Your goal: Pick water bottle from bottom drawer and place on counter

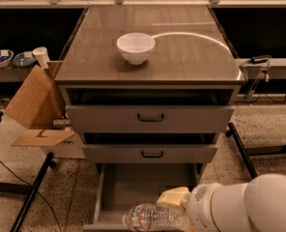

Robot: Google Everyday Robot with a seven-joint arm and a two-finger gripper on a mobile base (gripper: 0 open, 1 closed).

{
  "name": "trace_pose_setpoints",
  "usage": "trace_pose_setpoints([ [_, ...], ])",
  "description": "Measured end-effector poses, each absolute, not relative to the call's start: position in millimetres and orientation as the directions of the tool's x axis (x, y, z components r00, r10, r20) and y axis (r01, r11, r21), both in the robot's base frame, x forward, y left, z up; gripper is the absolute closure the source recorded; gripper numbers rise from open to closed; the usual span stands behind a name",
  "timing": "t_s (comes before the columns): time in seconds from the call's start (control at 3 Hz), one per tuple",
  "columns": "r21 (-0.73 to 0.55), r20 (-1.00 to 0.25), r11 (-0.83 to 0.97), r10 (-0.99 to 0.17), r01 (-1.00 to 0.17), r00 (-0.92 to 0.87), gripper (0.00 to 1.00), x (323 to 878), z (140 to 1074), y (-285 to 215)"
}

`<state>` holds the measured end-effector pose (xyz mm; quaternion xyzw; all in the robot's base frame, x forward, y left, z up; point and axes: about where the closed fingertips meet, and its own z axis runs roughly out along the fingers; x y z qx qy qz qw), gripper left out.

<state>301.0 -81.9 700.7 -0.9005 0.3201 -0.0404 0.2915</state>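
Clear crinkled plastic water bottle (150, 217) is held left-right above the open grey metal bottom drawer's (133, 187) front, its right end clamped in the cream gripper (174, 199).

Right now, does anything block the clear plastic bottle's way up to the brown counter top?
Only the white bowl sits on the counter, left of centre. The gripper holds the water bottle above the bottom drawer.

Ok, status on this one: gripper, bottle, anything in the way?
Gripper raised above bottom drawer front, shut on water bottle. Bottle sideways, not yet on counter. White bowl sits on counter; bare top around it.
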Motion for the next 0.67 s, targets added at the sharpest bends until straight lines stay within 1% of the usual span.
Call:
trace_pose_setpoints([
  [0.33, -0.610, -0.032, -0.610, -0.618, -0.506, 0.785, 1.00, 302.9, 788.5, -86.2],
  [0.67, -0.660, 0.020, -0.540, -0.707, -0.522, 0.707, 1.00, 310.9, 862.0, -136.1],
])
